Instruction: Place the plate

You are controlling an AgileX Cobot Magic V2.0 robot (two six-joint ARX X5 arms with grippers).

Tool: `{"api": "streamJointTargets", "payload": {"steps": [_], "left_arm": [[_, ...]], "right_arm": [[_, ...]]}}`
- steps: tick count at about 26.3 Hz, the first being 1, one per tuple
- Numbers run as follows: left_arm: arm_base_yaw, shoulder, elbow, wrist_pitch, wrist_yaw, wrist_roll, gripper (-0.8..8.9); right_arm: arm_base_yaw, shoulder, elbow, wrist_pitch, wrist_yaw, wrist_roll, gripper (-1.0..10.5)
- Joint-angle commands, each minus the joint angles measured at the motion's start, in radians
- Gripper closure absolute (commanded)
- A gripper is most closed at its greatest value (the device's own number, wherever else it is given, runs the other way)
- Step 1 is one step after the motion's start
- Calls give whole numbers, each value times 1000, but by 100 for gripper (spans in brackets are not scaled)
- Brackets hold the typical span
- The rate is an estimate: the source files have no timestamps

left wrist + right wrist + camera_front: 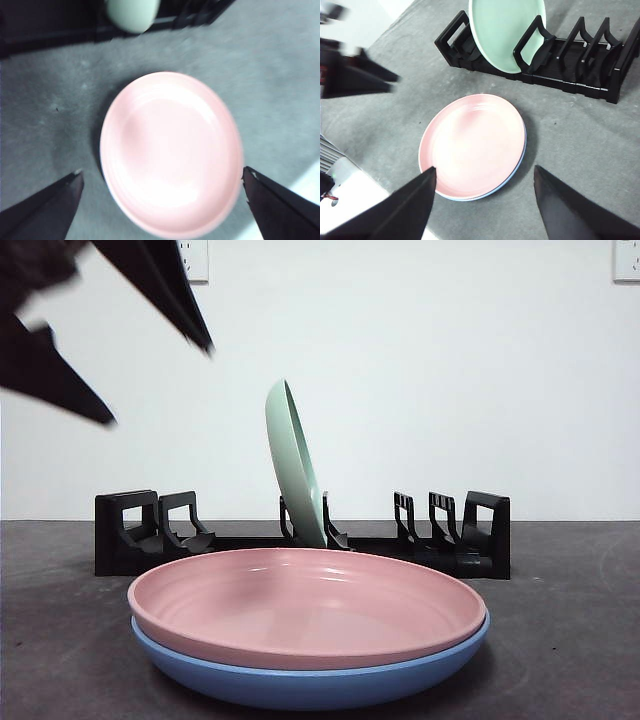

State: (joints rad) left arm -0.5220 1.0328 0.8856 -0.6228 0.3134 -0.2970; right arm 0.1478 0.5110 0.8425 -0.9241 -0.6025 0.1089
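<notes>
Plates are sitting stacked at the near edge of the grey desk (560, 640) in the front view: a pink plate (305, 605) is nesting inside a blue plate (300, 685), and behind them a green plate (293, 465) is standing on edge in a middle slot of the black rack (480, 540), leaning slightly. Two dark, blurred tips of the left gripper (150, 355) are hanging at the upper left, well above the stack and touching nothing. Looking down from the left wrist, the left gripper (162, 195) is hovering over the pink plate (170, 152) with its fingers (50, 210) spread wide apart and empty, one on each side of the plate; the green plate (131, 14) and a strip of the rack (55, 30) are showing at the far edge. From the right wrist, the right gripper (482, 200) is also hanging released, its fingers (405, 210) wide apart and holding nothing, above the near rim of the pink plate (472, 145), with a thin blue rim (517, 167) peeking out beneath it. The green plate (505, 32) is standing in the rack (585, 80) beyond, and the left gripper (362, 75) is showing as a blurred dark shape to one side, well clear of the stack.
</notes>
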Motion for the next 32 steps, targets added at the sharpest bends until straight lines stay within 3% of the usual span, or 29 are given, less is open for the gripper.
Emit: {"api": "streamJointTargets", "payload": {"steps": [1,4,7,16,20,25,32], "left_arm": [[-8,-115,23,-61,2,42,310],[-8,-264,23,-146,2,117,310],[-8,-389,23,-226,2,213,310],[-8,-592,23,-272,2,195,313],[-8,-649,24,-282,2,143,314],[-8,-695,32,-291,2,91,314],[-8,-703,99,-360,1,90,316]], "right_arm": [[0,3,5,11,-5,-3,638],[0,9,5,25,-6,31,638],[1,55,6,97,-134,108,638],[104,254,47,290,-157,154,637],[180,402,123,340,-126,160,637],[253,639,286,349,-93,164,637],[315,966,587,261,-5,163,608]]}}
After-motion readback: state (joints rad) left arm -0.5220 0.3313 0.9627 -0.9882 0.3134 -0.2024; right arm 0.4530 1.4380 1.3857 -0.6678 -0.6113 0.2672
